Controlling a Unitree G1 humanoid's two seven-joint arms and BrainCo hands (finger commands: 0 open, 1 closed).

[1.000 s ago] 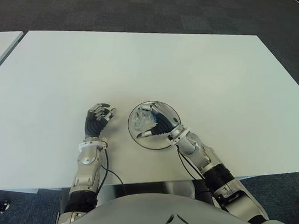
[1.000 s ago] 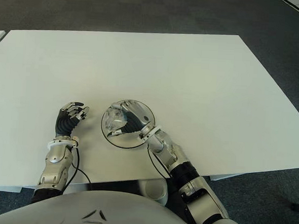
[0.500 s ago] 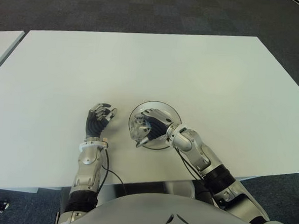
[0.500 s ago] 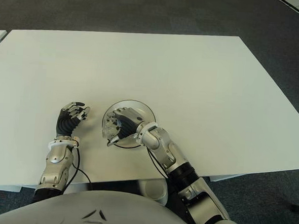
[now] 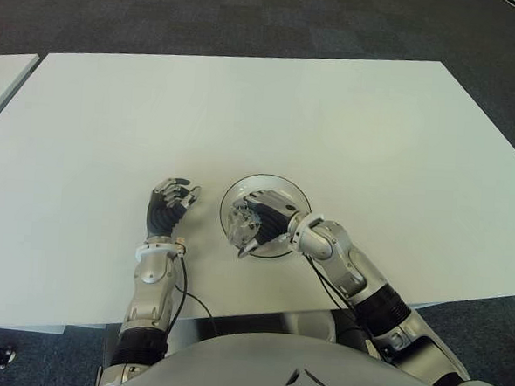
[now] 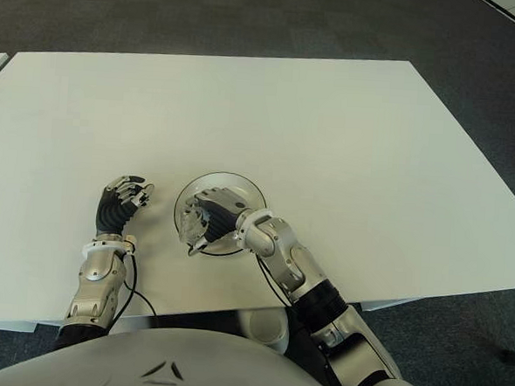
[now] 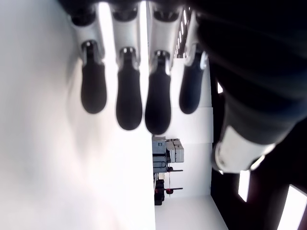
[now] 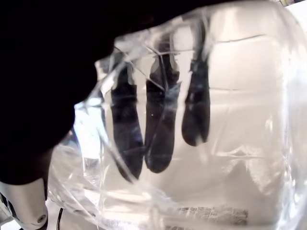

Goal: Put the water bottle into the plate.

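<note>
Fingers of our right hand [image 5: 269, 218] are wrapped around the clear, crinkled plastic water bottle [image 5: 241, 224], gripping it over the round, transparent glass plate [image 5: 286, 184] near the front edge of the wide white table [image 5: 332, 119]; in the right wrist view the dark fingertips [image 8: 160, 120] show through the bottle's [image 8: 225, 143] creased wall, pressed against its far side, and a strip of printed label runs along one edge; from the eye views the bottle sits at the left part of the plate, its body close to the left rim, but it is so see-through and so covered by the hand that we cannot tell which way its long axis runs or where the cap points, nor whether it touches the plate; our right forearm reaches in from the front right, crossing the plate's right rim; our left hand [image 5: 166, 207] shows just left of the plate, apart from it, palm toward the plate, its fingers [image 7: 128, 96] loosely curled and holding nothing; a second white tabletop [image 5: 2, 77] shows at the far left edge, and dark chequered carpet [image 5: 251, 18] lies beyond the table.
</note>
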